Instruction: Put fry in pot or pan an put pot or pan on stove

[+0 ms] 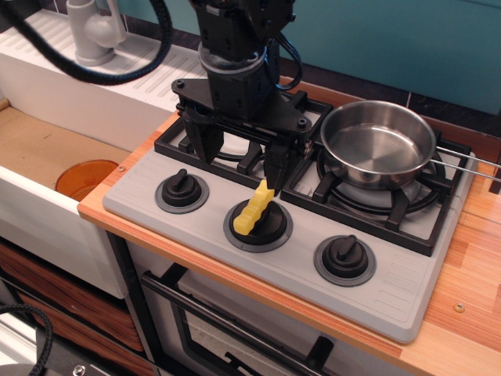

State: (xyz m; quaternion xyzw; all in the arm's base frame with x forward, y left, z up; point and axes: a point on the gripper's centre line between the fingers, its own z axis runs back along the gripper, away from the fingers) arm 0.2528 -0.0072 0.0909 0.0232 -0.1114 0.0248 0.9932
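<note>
The yellow crinkle-cut fry [254, 211] lies tilted on the middle knob [262, 227] of the grey stove [391, 290]. The shiny steel pan [378, 145] sits empty on the right burner grate, its wire handle [470, 160] pointing right. My gripper [242, 170] hangs over the front of the left burner with its jaws spread wide. The right fingertip [274, 176] is just above the fry's upper end, touching or nearly touching it. The left fingertip [209, 149] is well clear of the fry.
An orange round dish [86, 178] lies in the sink to the left. A white faucet [94, 31] stands at the back left. Black knobs sit at the front left [182, 190] and front right [344, 258]. The wooden counter's front edge [235, 274] is close below.
</note>
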